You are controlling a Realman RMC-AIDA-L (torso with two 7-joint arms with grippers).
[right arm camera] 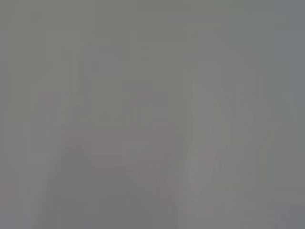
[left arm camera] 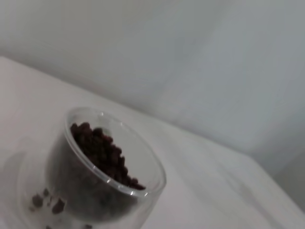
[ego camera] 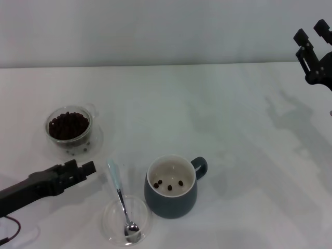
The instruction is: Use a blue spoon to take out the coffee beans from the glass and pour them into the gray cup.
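soft even light, faint shadows; right wrist view wholly blurred.

small clear glass cup (ego camera: 69, 129) of dark coffee beans (ego camera: 68, 125) lies at ten o'clock from the rounded blue-gray mug (ego camera: 171, 188); the pale-handled metal spoon (ego camera: 122, 199) rests in a flat clear dish (ego camera: 126, 220) at eight o'clock.

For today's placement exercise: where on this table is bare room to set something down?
Bare: the white table beyond the dark blue-gray ceramic mug, toward the raised right gripper. Crowded: clear glass of coffee beans, left gripper, pale-blue-handled spoon in shallow clear dish.
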